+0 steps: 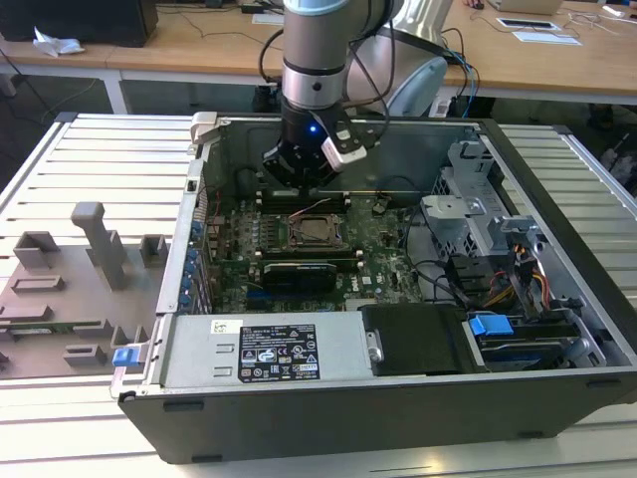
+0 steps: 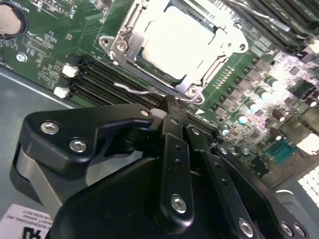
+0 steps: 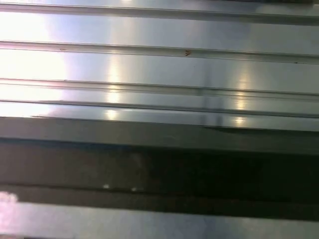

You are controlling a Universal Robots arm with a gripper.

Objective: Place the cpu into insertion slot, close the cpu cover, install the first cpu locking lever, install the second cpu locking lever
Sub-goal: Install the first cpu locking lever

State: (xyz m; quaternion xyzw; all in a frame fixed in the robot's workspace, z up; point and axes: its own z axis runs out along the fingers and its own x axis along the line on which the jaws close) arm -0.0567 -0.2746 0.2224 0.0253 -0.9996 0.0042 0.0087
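Note:
The cpu (image 2: pixel 174 40), with its silver-grey top, lies in the insertion slot (image 2: pixel 130 56) on the green motherboard (image 2: pixel 55 35). The silvery cpu cover (image 2: pixel 219 50) lies flat around it. A thin wire locking lever (image 2: pixel 134 89) runs along the socket's edge by the memory slots. My gripper (image 2: pixel 172 105) is shut, and its tips are close to this lever. In the exterior view the gripper (image 1: pixel 299 184) hangs inside the open computer case, just behind the cpu (image 1: pixel 315 231).
Black memory slots (image 2: pixel 97 74) lie between the socket and the case wall. A power supply box (image 1: pixel 264 349) fills the case front and a drive cage (image 1: pixel 478 214) the exterior view's right. A grey fixture tray (image 1: pixel 70 289) sits outside. Ribbed metal (image 3: pixel 159 64) shows in the first wrist view.

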